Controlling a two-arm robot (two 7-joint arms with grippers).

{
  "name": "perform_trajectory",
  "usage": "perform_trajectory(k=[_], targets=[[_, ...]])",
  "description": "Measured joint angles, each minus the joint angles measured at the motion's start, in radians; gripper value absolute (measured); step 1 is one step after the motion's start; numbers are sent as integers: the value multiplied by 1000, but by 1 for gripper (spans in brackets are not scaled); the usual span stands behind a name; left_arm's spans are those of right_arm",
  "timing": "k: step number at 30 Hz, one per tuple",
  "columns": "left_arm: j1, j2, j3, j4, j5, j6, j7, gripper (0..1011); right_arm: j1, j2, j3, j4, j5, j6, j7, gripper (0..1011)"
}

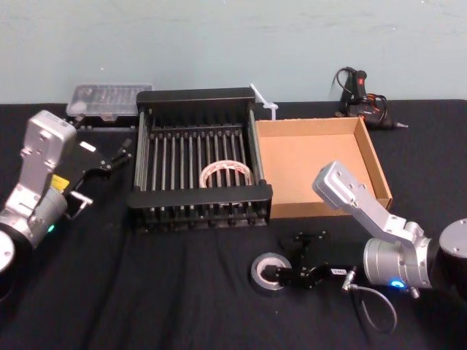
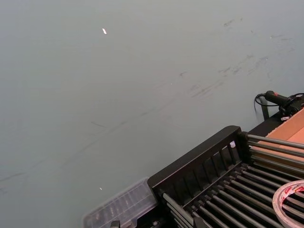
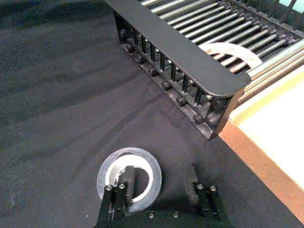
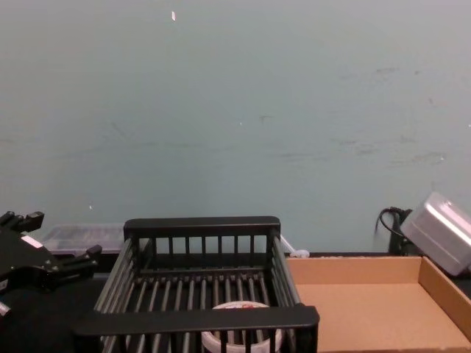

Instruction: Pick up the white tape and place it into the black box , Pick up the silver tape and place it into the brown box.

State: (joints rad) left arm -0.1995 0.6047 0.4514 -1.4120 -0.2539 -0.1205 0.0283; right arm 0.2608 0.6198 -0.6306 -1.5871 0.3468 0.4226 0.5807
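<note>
Silver tape point(image 3: 129, 177) lies flat on the black cloth, with one finger of the open right gripper point(image 3: 159, 190) in its centre hole and the other well outside the rim. Closing could pinch only one wall, so the roll may tilt or slip on the way to the brown box point(image 1: 321, 166) just beyond the gripper. White tape point(image 1: 226, 175) already sits in the black box point(image 1: 197, 106); the left gripper point(image 1: 109, 157) hangs open beside that box.

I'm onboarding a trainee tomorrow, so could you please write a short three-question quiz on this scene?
1. True or false: the white tape lies inside the black box.
2. Which roll is the right hand working on? A) the white tape B) the silver tape C) neither
3. Fill in: the brown box, on the black cloth, holds ____ tape.

Key
1. True; it rests on the bars of the box floor.
2. B; the open fingers straddle one side of the roll, one finger inside its hole. The left hand is open beside the black box.
3. No.
</note>
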Motion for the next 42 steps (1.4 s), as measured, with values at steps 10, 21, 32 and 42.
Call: perform_trajectory(k=[10, 21, 32, 42], targets=[[0, 0, 0, 0, 0, 0, 0, 1001, 0, 0, 0, 0, 0, 0, 0, 371], [0, 0, 0, 0, 0, 0, 0, 1001, 0, 0, 0, 0, 0, 0, -1, 161], [0, 0, 0, 0, 0, 0, 0, 1001, 0, 0, 0, 0, 0, 0, 0, 161], [0, 0, 0, 0, 0, 0, 0, 1001, -16, 15, 21, -29, 22, -9, 0, 160]])
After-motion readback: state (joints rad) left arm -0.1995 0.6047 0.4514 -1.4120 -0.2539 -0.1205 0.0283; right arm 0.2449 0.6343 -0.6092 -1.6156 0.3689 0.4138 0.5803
